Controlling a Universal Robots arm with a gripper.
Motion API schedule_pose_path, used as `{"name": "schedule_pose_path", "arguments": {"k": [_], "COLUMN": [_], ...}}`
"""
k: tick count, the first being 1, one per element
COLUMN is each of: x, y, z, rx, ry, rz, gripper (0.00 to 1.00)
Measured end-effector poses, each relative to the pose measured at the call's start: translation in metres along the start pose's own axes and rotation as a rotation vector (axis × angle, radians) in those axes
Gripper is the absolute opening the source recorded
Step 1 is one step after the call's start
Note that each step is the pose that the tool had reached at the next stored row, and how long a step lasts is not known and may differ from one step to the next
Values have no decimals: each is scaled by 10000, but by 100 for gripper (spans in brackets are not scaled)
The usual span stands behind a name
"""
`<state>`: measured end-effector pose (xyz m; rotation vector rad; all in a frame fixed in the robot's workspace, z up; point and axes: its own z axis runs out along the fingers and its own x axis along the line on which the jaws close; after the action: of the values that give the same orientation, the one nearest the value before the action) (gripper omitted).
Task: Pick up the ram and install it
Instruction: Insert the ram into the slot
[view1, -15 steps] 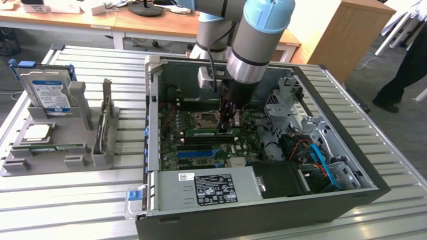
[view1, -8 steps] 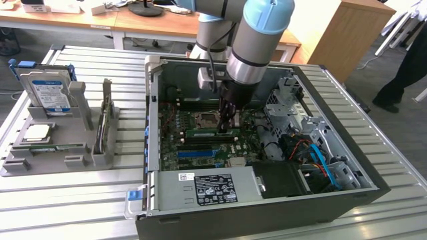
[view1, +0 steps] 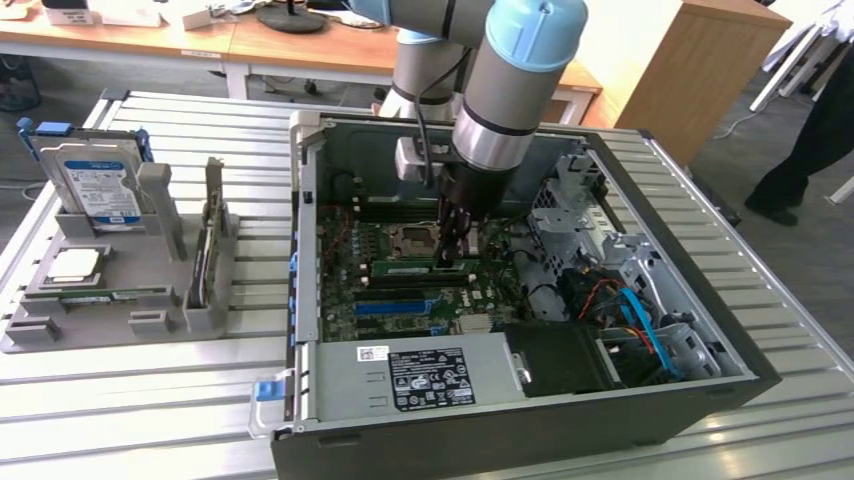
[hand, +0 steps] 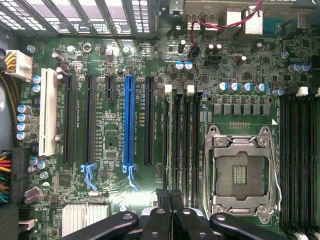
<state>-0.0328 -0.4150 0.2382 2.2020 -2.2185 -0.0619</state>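
Observation:
The ram (view1: 414, 267) is a narrow green stick lying along a memory slot on the motherboard (view1: 360, 300), inside the open computer case (view1: 300, 250). My gripper (view1: 454, 258) comes straight down into the case, and its black fingers meet the stick's top edge near the end toward the exterior view's right. In the wrist view the gripper (hand: 171, 200) is shut, its fingers (hand: 162, 207) pressed together in line with the black memory slots (hand: 180, 135) beside the empty processor socket (hand: 240, 172). From there the stick is edge-on and I cannot make it out.
A grey holder (view1: 40, 330) at the exterior view's left carries a silver hard drive (view1: 94, 185), a square processor chip (view1: 74, 263) and an upright thin board (view1: 207, 240). The power supply (view1: 427, 375), drive cage and cables (view1: 627, 310) crowd the case. A person's legs (view1: 807, 130) stand at the far right.

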Motion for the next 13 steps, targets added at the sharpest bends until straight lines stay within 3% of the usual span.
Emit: {"name": "schedule_pose_path", "arguments": {"k": [13], "x": [0], "y": [-1], "z": [22], "rx": [1], "ry": [-1], "rz": [4], "gripper": [12]}}
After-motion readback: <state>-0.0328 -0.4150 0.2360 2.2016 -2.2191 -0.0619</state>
